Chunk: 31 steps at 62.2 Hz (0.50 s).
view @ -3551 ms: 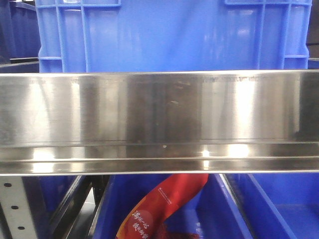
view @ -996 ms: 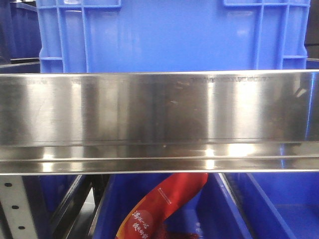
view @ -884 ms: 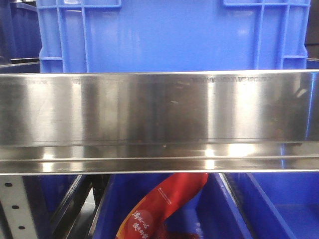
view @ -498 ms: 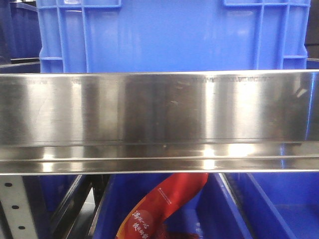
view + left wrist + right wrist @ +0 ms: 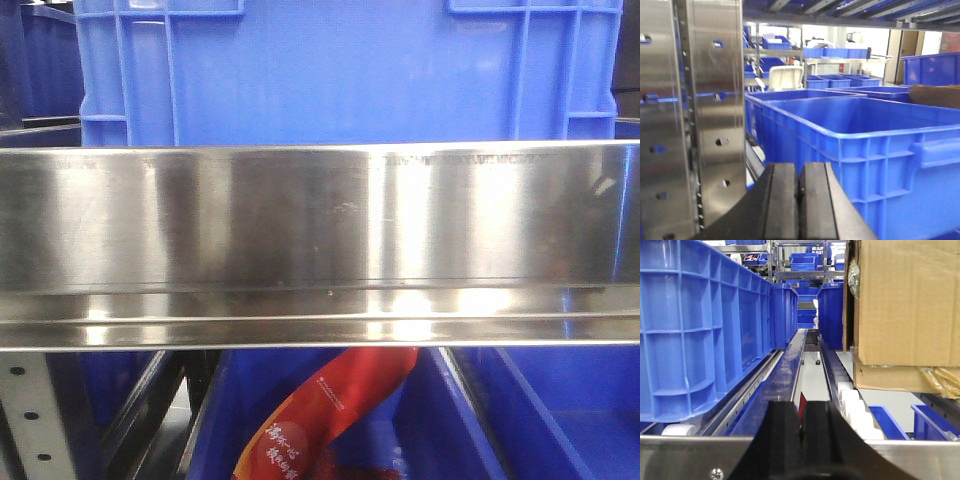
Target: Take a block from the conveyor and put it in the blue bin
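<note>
The block is out of view in all three views. A large blue bin (image 5: 340, 70) stands behind a steel rail in the front view. Another open blue bin (image 5: 865, 135) fills the right of the left wrist view. My left gripper (image 5: 799, 172) is shut, its black pads (image 5: 782, 200) pressed together with nothing between them, just left of that bin's near corner. My right gripper (image 5: 801, 412) is also shut and holds nothing. It hangs over a steel crossbar (image 5: 685, 455), pointing down a narrow aisle.
A wide steel rail (image 5: 320, 240) spans the front view, with a red printed bag (image 5: 320, 410) in a blue bin below. A perforated steel post (image 5: 695, 110) stands left of my left gripper. Blue bins (image 5: 695, 325), white rollers (image 5: 852, 402) and a cardboard box (image 5: 910, 300) flank my right gripper.
Only the bright reflections on the steel rail have shifted slightly; nothing else differs in the front view.
</note>
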Each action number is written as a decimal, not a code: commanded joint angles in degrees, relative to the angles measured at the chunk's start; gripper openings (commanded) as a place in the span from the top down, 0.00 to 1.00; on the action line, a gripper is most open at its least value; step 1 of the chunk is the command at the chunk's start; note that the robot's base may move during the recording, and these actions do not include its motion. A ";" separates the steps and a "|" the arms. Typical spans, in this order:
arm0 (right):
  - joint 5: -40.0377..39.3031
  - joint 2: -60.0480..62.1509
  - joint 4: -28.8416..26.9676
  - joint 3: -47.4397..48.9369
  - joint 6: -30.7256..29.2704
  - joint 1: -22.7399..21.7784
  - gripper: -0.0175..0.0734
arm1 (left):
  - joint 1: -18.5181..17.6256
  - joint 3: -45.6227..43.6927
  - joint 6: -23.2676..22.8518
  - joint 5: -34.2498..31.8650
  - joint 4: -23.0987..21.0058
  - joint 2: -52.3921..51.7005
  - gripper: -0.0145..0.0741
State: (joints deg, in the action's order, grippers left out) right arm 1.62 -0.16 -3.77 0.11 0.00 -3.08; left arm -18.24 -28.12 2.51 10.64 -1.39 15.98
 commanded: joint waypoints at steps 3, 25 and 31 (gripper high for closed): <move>-2.10 0.16 -0.01 -0.11 -0.48 -0.25 0.99 | 2.20 2.22 0.21 -3.10 2.53 -0.54 0.96; -2.10 0.16 -0.01 -0.11 -0.48 -0.25 0.99 | 15.84 16.75 -2.82 -9.58 2.64 -7.90 0.96; -2.10 0.16 -0.01 -0.11 -0.48 -0.25 0.99 | 17.81 20.21 -3.39 -9.62 2.64 -10.38 0.96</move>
State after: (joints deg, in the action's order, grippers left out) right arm 0.92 -0.16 -3.77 0.11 -0.33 -3.08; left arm -1.93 -10.52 0.00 2.39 1.09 7.55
